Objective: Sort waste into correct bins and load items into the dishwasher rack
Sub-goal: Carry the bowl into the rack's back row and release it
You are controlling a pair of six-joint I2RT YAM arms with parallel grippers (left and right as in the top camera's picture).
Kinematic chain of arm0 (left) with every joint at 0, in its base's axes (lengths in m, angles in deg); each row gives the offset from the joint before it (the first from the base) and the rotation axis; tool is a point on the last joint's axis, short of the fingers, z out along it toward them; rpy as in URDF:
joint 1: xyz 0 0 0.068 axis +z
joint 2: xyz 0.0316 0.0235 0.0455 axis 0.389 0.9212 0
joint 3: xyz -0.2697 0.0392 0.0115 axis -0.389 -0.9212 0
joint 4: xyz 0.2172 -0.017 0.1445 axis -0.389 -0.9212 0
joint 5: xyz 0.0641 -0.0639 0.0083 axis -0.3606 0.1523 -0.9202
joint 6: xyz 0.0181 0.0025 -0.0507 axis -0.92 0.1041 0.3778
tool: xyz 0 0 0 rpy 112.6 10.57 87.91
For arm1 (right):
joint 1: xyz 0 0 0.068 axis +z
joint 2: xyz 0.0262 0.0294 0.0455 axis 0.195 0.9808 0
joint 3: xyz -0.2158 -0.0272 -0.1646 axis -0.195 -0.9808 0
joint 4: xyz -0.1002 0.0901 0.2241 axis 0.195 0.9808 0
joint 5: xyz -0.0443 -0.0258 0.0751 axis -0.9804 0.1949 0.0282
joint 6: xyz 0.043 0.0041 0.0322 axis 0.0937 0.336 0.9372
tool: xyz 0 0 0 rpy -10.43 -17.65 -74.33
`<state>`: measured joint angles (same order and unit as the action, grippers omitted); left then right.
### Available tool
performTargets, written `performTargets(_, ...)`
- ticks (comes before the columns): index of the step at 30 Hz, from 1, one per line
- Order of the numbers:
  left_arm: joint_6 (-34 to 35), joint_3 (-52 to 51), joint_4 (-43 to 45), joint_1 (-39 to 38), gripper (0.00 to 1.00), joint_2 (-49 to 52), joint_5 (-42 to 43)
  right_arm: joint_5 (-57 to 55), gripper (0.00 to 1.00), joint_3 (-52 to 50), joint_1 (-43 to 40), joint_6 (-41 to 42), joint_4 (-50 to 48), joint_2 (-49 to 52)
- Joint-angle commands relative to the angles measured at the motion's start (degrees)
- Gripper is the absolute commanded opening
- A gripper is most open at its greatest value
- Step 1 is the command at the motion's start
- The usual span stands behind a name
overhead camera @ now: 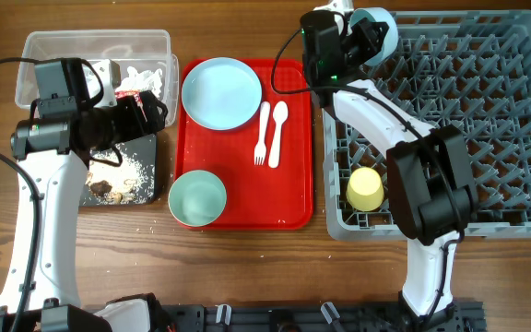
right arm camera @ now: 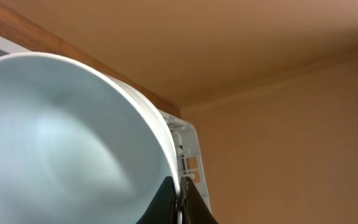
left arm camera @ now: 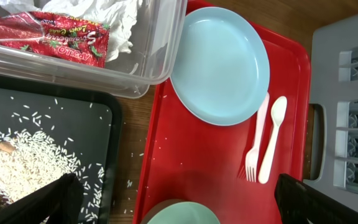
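My right gripper (overhead camera: 369,37) is shut on the rim of the small pale blue bowl (overhead camera: 383,29) and holds it tilted over the far left corner of the grey dishwasher rack (overhead camera: 487,120). In the right wrist view the fingers (right arm camera: 179,200) pinch the bowl's wall (right arm camera: 61,137). A yellow cup (overhead camera: 365,188) sits in the rack. My left gripper (overhead camera: 153,109) is open and empty above the edge between the clear tub (overhead camera: 95,41) and the black tray (overhead camera: 147,171). The tub holds white tissue (left arm camera: 104,15) and the red wrapper (left arm camera: 48,37). The black tray holds pale crumbs (left arm camera: 17,162) and brown scraps (overhead camera: 109,189).
The red serving tray (overhead camera: 247,214) lies between the bins and the rack. On it are the pale blue plate (overhead camera: 221,93), the white fork (overhead camera: 263,134), the spoon (overhead camera: 278,127) and the mint-green bowl (overhead camera: 197,197). A few crumbs lie on the wood beside the black tray.
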<state>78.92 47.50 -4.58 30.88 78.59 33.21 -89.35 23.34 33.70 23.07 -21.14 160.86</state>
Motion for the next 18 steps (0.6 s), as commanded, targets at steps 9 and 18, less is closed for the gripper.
performTargets(9,-0.31,0.81,0.13,0.28,1.0,-0.37,-0.11,-3.08,0.7,0.44,5.81,-1.6,2.14,1.86)
performTargets(18,-0.31,0.81,0.13,0.28,1.0,-0.37,-0.11,6.86,0.79,0.44,8.83,8.26,4.76,-2.29)
